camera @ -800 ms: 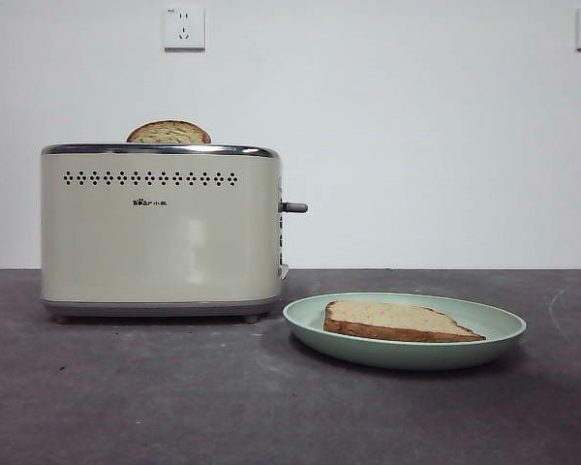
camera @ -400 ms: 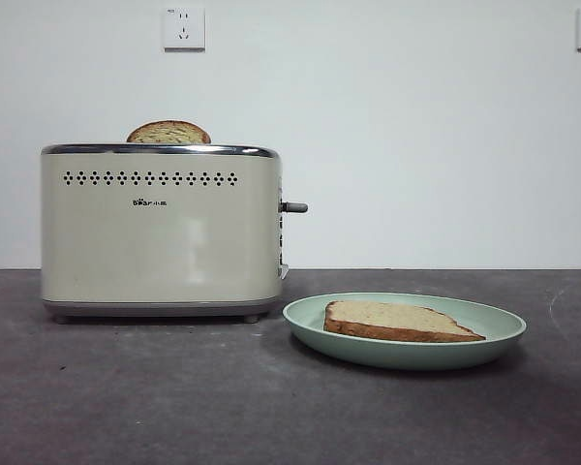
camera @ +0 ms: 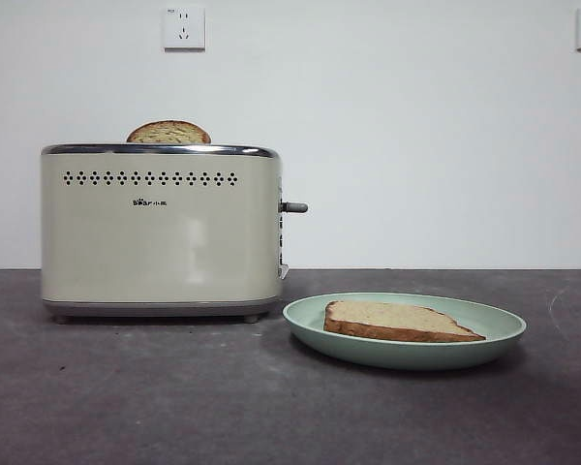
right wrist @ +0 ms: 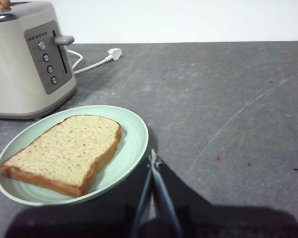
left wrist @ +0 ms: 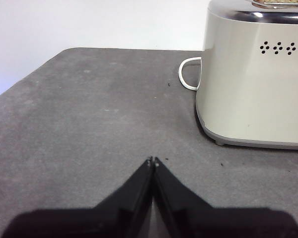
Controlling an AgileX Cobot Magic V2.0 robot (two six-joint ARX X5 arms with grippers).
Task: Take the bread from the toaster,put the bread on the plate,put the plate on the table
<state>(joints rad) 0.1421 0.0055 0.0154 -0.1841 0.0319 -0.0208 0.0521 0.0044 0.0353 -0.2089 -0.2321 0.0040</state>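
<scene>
Bread (camera: 399, 321) lies flat on the plate (camera: 499, 339) on the table (camera: 174, 407) beside the toaster (camera: 160, 232); both grippers, left (left wrist: 153, 160) and right (right wrist: 153, 157), are closed and empty (the right one, near the rim, could nudge it).

Small dark logo on the front face of the toaster (camera: 161, 232), below the row of holes: too tiny to read with certainty, seemingly a short brand word followed by two characters. No other legible text, numbers or labels anywhere.
</scene>
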